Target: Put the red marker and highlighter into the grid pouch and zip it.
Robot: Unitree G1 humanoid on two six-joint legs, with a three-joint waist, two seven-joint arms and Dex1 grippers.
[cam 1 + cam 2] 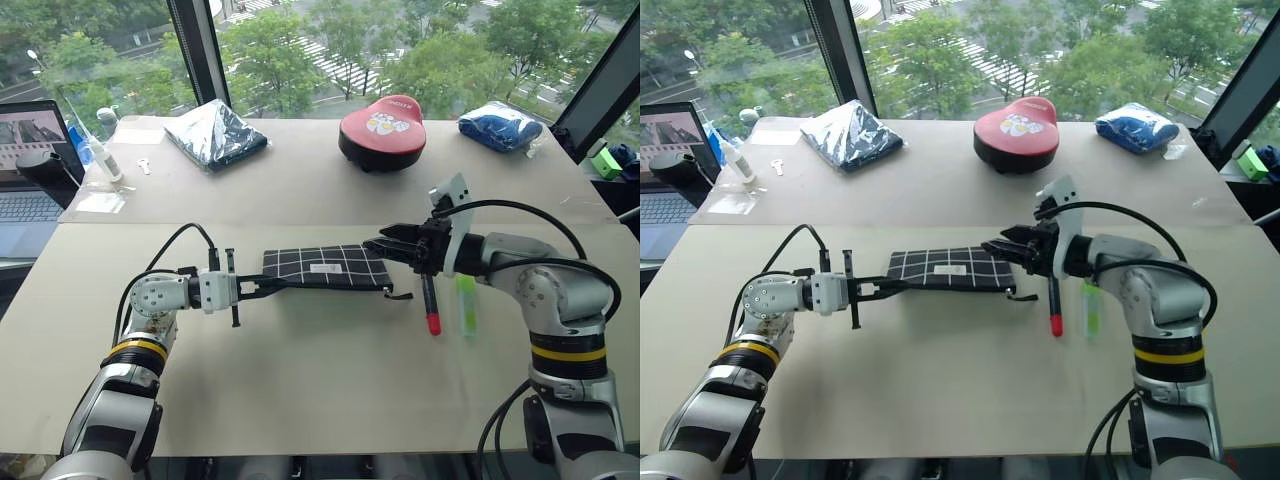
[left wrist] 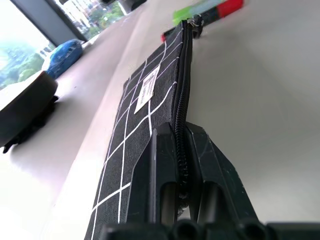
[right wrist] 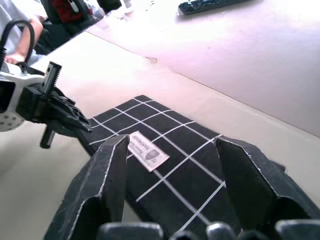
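The grid pouch (image 1: 325, 267) is held up over the middle of the table, black with white lines and a small white label. My left gripper (image 1: 270, 288) is shut on its left end, pinching the zipper edge (image 2: 181, 100). Just over the pouch's right end hovers my right gripper (image 1: 385, 245), its fingers (image 3: 107, 170) half open with nothing between them. The red marker (image 1: 431, 308) rests on the table right of the pouch, its upper part hidden under my right hand. Beside it on the right lies the green highlighter (image 1: 466, 303). The zipper pull (image 1: 400, 294) trails off the pouch's right corner.
A red rounded case (image 1: 381, 130) sits at the back centre, a blue bag (image 1: 499, 125) at the back right and a dark folded packet (image 1: 214, 133) at the back left. A laptop (image 1: 30, 160) and a bottle (image 1: 100, 150) stand at the far left.
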